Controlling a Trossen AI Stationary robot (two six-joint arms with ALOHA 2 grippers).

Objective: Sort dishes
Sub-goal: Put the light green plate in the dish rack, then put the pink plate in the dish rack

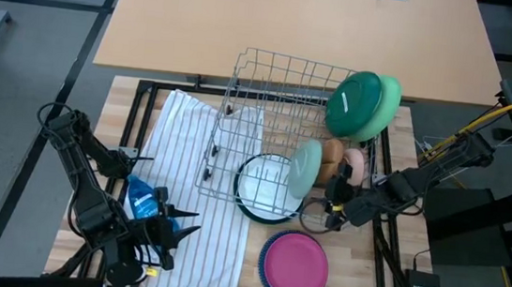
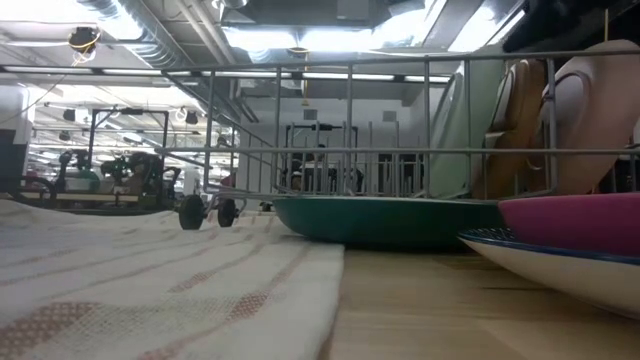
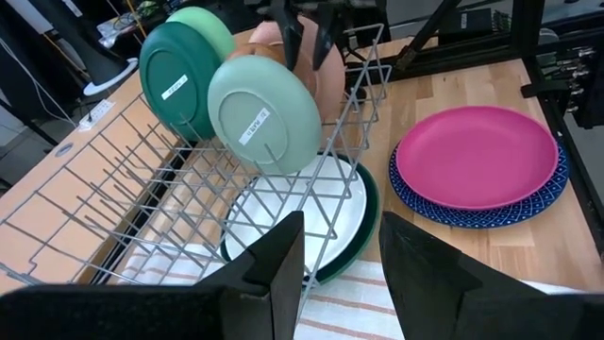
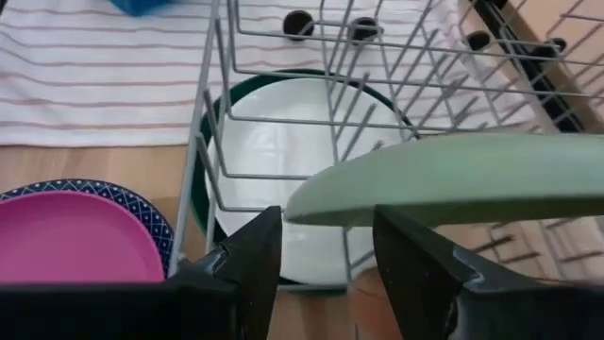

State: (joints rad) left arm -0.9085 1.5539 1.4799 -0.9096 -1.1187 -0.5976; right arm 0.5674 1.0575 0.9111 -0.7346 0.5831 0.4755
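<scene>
Right end effector hangs open beside the rack, at the sage plate standing in it. Magenta plate lies on a blue one near the tabletop's front edge. Left end effector waits open over the towel.

Open wood right of the magenta plate; rack wires and upright dishes barring the far side.

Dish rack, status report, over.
Left gripper open, parked over striped towel. Right gripper open, empty, beside grey wire rack near upright sage plastic plate. Magenta plastic plate already out on table. Rack wires crowd the approach.
</scene>
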